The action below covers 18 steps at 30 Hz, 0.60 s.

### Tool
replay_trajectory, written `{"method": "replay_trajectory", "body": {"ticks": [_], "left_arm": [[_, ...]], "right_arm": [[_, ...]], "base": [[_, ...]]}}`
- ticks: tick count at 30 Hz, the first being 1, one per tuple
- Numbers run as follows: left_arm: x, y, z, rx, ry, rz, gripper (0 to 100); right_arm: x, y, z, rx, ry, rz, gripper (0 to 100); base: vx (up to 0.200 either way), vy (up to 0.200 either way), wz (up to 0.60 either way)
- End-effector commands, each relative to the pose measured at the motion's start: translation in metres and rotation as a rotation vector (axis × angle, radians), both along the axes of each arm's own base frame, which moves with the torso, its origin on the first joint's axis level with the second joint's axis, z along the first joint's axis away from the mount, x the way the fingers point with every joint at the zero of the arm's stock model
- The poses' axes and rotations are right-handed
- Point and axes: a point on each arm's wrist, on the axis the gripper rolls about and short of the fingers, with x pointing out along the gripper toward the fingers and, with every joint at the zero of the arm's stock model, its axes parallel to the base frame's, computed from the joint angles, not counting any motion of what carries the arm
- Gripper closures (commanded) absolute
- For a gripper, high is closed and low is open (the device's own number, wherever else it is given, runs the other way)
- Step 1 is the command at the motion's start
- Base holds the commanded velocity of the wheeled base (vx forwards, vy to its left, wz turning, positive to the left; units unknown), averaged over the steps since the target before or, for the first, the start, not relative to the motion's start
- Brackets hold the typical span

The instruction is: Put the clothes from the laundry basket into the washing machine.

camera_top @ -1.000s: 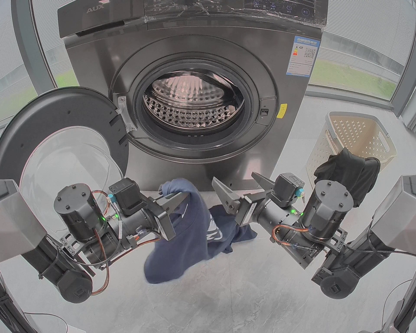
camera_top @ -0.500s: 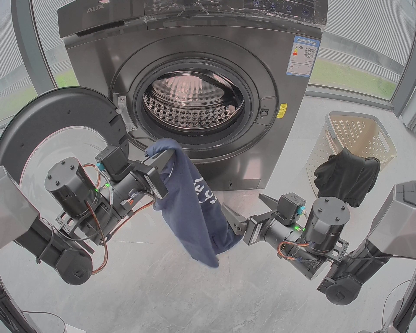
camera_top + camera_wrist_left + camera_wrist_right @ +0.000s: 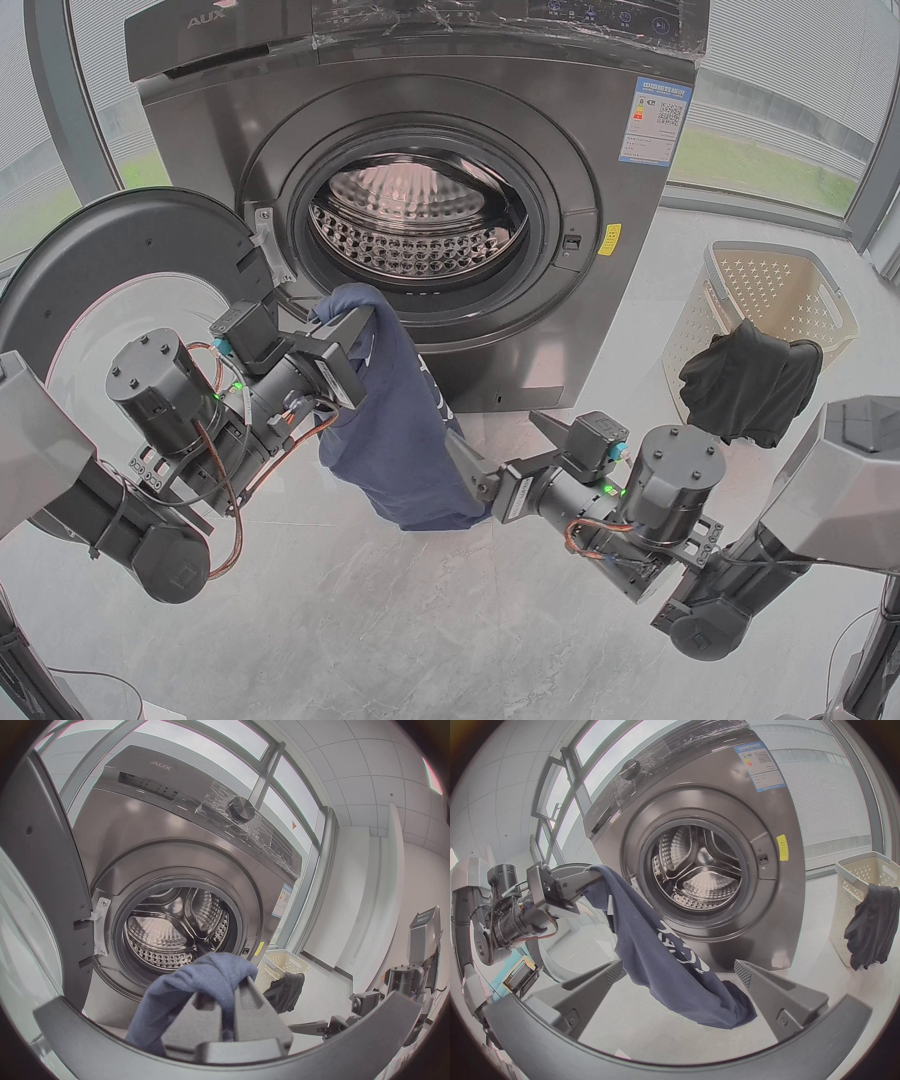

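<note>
Grey floor, open washer, basket beside.
Left gripper pinches a blue shirt before the drum; right gripper spread wide; black garment drapes the basket rim.

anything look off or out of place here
The black garment hangs over the rim of the laundry basket, spilling down its outside rather than lying inside. Otherwise nothing stands out: the left gripper holds the blue shirt before the open washing machine.
</note>
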Motion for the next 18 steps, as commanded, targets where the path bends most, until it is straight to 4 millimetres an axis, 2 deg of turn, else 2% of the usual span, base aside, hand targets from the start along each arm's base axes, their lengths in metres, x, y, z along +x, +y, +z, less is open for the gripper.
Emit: {"method": "replay_trajectory", "body": {"ticks": [1,5,9,18], "left_arm": [[0.006,-0.003,0.0,-0.005,-0.007,0.004,100],[0.005,-0.002,-0.001,-0.004,-0.004,0.004,100],[0.006,-0.002,0.001,-0.006,-0.008,0.007,100],[0.008,-0.001,0.003,-0.016,-0.015,0.028,100]], "right_arm": [[0.003,0.028,-0.02,0.001,0.002,0.057,0],[0.006,0.051,-0.044,-0.004,0.002,0.105,0],[0.01,0.07,-0.047,0.019,-0.024,0.142,0],[0.034,0.092,-0.062,0.03,-0.054,0.127,0]], "base": [[0.0,0.0,0.0],[0.0,0.0,0.0],[0.0,0.0,0.0],[0.0,0.0,0.0]]}}
